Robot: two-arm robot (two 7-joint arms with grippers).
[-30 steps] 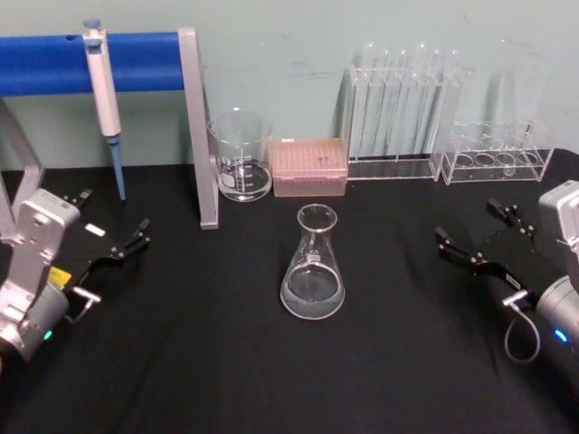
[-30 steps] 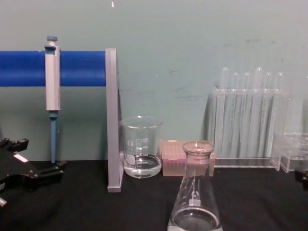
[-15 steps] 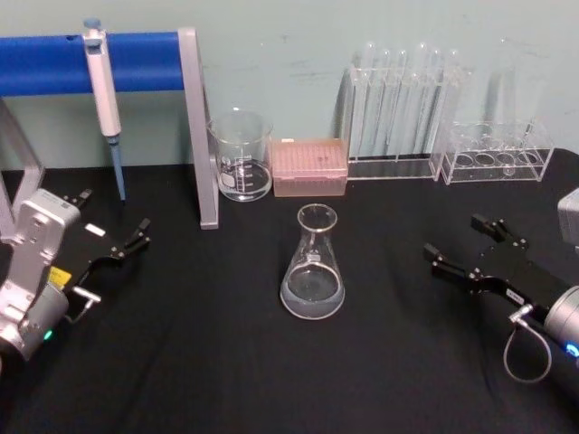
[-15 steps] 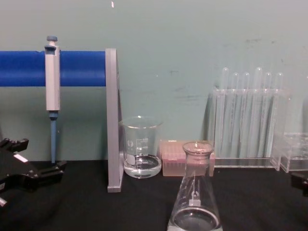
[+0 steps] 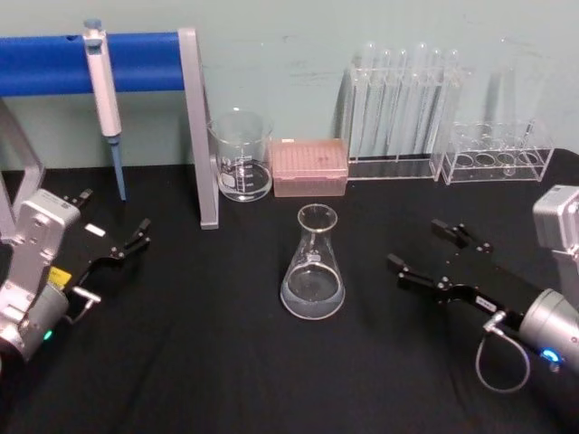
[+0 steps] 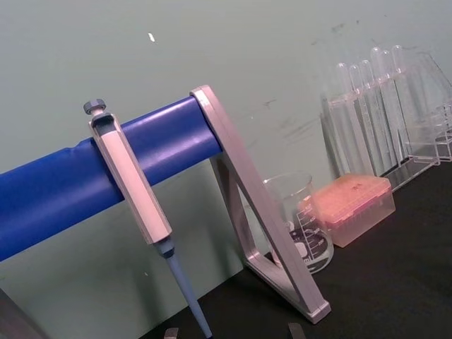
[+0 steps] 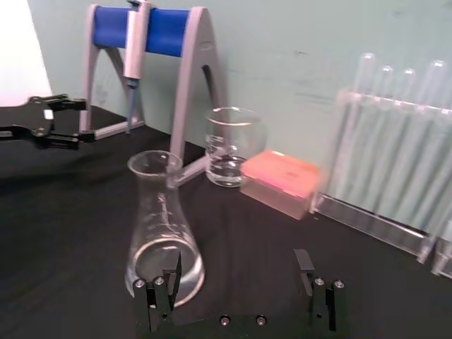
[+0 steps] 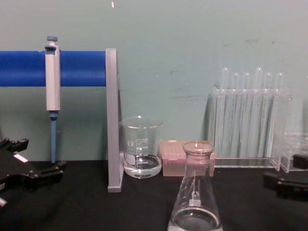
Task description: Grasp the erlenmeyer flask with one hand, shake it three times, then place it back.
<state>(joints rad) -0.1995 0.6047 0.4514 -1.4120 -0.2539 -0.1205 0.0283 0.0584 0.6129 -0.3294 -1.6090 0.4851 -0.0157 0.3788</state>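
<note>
The erlenmeyer flask [image 5: 313, 265] stands upright on the black table at the centre, clear glass with a little liquid and a small white label; it also stands in the chest view [image 8: 195, 192] and the right wrist view [image 7: 163, 233]. My right gripper [image 5: 422, 252] is open, a short way to the flask's right, fingers pointing at it and apart from it. In the right wrist view the right gripper [image 7: 239, 272] has the flask ahead, beside one fingertip. My left gripper [image 5: 115, 224] rests open at the far left of the table.
Behind the flask stand a glass beaker [image 5: 241, 156] and a pink tip box [image 5: 309, 166]. A blue-barred stand [image 5: 195, 127] holds a pipette [image 5: 104, 98] at back left. Test tube racks [image 5: 403, 122] line the back right.
My right gripper has moved left toward the flask, closing much of the gap. The flask and my left arm have not moved.
</note>
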